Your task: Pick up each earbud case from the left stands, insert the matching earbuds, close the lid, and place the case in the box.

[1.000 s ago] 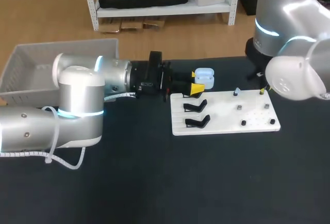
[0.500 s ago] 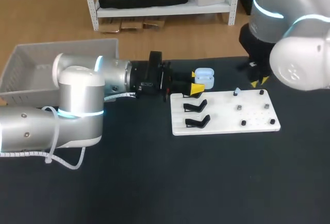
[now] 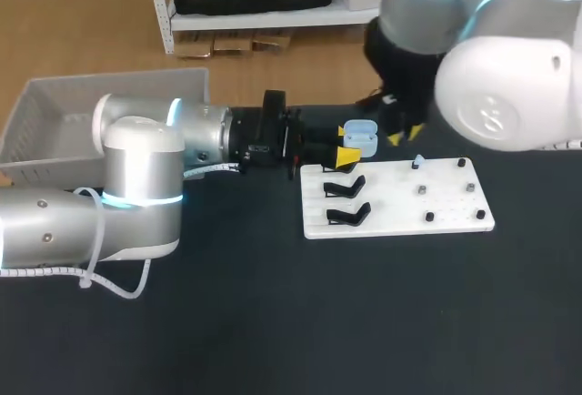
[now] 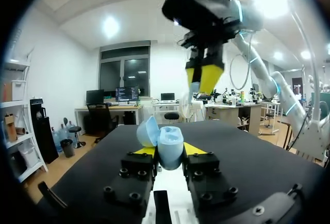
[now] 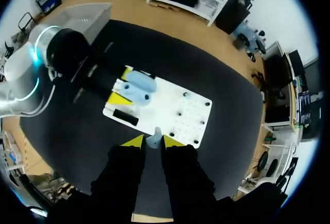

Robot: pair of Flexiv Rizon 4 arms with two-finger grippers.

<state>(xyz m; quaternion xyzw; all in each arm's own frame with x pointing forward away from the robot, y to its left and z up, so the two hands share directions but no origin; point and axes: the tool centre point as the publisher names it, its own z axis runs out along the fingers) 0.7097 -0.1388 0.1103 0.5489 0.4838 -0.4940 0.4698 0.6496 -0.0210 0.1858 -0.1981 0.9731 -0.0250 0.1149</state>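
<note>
Your left gripper (image 3: 346,143) is clenched on the earbud case (image 3: 361,133): both yellow tips press the light blue case from two sides. The case is in the air at the far left corner of the white board (image 3: 400,217). In the left wrist view its lid (image 4: 148,131) stands open and the hollow inside is turned upward.

Your right gripper (image 3: 406,135) hangs just beside the case, higher than it and apart from it. In the right wrist view it grasps a small pale blue earbud (image 5: 153,141) between its narrow fingers.

A second earbud (image 3: 417,160) sits on a peg at the far part of the board. Three black stands (image 3: 346,215) are on the left part of the board, and nothing sits on them.

The box (image 3: 55,113), a grey basket, is at the far left corner of the table, behind your left arm.
</note>
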